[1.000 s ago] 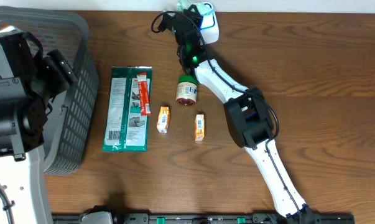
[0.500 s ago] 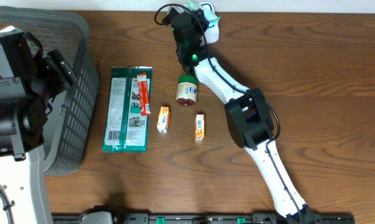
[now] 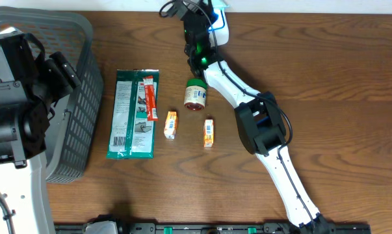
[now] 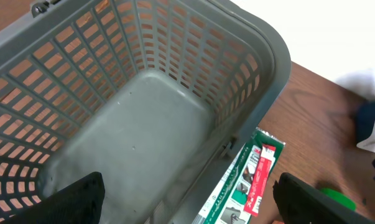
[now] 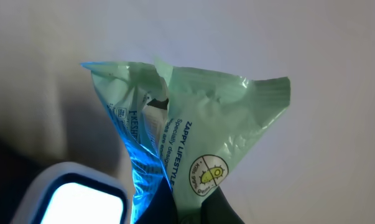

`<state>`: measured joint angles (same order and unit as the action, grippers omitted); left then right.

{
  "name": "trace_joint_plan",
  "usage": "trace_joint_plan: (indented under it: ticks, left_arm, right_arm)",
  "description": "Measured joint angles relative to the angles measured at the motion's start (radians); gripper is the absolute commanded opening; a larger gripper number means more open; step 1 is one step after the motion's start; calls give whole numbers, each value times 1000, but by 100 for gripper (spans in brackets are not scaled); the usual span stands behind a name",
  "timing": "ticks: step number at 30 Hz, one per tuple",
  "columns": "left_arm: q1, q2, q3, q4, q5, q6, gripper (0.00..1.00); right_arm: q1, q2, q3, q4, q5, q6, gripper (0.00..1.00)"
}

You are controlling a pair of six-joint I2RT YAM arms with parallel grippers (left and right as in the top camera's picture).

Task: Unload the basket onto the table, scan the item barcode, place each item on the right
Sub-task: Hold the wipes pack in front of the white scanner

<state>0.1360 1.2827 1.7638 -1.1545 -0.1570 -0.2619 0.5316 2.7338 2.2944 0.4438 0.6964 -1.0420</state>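
**A:** The pale green crinkly plastic packet (image 5: 199,124) is hovering right beside the white scanner with the blue-lit window (image 5: 72,199). The right gripper (image 5: 190,202) is pinching its bottom corner, jaws clamped tight on the film.

**B:** And the packet's long axis is running straight out from the grip, away from the wrist. In the wrist view the scanner is sitting just beside it, down to the left, and blue light is washing over that left edge.

**A:** So it's the edge that's catching the beam, while the printed face with the round yellow logo is looking at the wrist camera. I'm seeing no barcode on this side.

**B:** My guess is the next move is calling for a roll of the wrist toward the scanner.

**A:** And the left gripper (image 4: 196,205)?

**B:** Well away from the scanner, jaws standing wide and holding nothing, hovering over the grey slatted plastic basket (image 4: 268,50). The right arm is by far the nearer one.
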Motion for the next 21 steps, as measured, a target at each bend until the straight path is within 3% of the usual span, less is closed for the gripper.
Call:
trace_joint_plan:
  ticks: [3, 13, 21]
  left_arm:
    - [0, 0, 0, 0, 0, 0, 88]
    - [0, 0, 0, 0, 0, 0, 88]
    - [0, 0, 0, 0, 0, 0, 88]
  right_arm:
    - [0, 2, 0, -19, -32, -22, 1]
    - [0, 2, 0, -156, -41, 126, 1]
    - [0, 2, 0, -101, 28, 189, 1]
